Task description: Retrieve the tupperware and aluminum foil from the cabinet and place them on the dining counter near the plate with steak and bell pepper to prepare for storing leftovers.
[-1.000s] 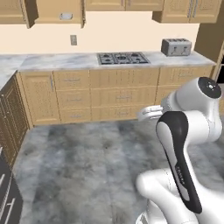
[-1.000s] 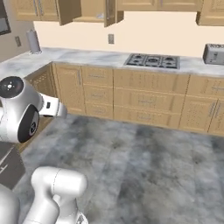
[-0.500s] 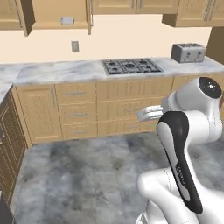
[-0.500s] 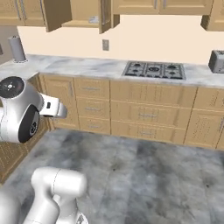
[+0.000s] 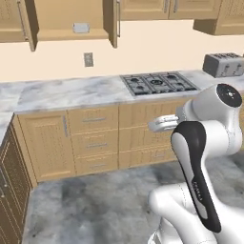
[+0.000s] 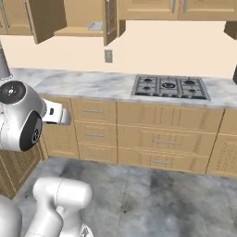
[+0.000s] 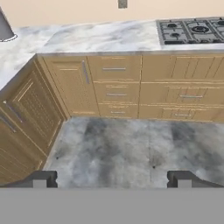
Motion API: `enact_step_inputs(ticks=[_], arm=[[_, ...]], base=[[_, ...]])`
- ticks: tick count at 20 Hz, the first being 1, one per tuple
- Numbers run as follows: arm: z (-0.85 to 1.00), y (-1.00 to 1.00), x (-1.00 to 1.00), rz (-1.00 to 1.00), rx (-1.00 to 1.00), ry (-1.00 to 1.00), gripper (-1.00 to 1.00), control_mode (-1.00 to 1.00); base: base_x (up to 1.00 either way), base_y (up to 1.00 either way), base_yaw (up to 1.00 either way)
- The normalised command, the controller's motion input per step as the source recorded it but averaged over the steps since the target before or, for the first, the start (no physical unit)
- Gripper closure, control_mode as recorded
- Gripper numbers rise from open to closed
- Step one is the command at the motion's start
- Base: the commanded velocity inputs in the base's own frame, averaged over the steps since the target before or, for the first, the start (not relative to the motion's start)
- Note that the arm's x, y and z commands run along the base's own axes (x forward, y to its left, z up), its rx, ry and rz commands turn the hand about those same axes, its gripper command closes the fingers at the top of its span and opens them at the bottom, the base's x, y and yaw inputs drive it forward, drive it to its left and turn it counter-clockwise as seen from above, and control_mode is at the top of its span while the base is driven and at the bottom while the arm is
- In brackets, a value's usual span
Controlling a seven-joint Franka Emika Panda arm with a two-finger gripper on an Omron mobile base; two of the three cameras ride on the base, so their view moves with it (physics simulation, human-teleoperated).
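Light wood is seen on every cabinet front in the kitchen. High on the wall, the cabinet (image 5: pixel 71 21) stands with both doors swung open, and a pale grey-white container, the tupperware (image 5: pixel 81 28), is seen lying on its bottom shelf, towards the back; from the right base view the same container (image 6: pixel 96 26) is glimpsed just behind the edge of the open right door. The foil box cannot be made out. Below the cabinet, a marble counter (image 5: pixel 62 93) is run along the wall, with a gas hob (image 5: pixel 157 83) set into it and a toaster (image 5: pixel 223 64) placed at its far right end. A wall socket (image 5: pixel 88 59) is fixed between cabinet and counter. The gripper (image 7: pixel 111 178) is held fully open with nothing between its fingertips, pointed down at the grey mottled floor (image 7: pixel 131 148) in front of the drawers, well below the cabinet.
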Motion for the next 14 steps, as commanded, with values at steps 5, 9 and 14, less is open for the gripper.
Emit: enact_step_inputs(ticks=[5, 9, 14], arm=[[0.00, 0.00, 0.00, 0.00, 0.00, 0.00, -1.00, 1.00], [0.00, 0.00, 0.00, 0.00, 0.00, 0.00, -1.00, 1.00], [0.00, 0.00, 0.00, 0.00, 0.00, 0.00, -1.00, 1.00]], base=[[0.98, 0.66, -0.15], [0.91, 0.58, -0.14], [0.82, 0.47, -0.14]])
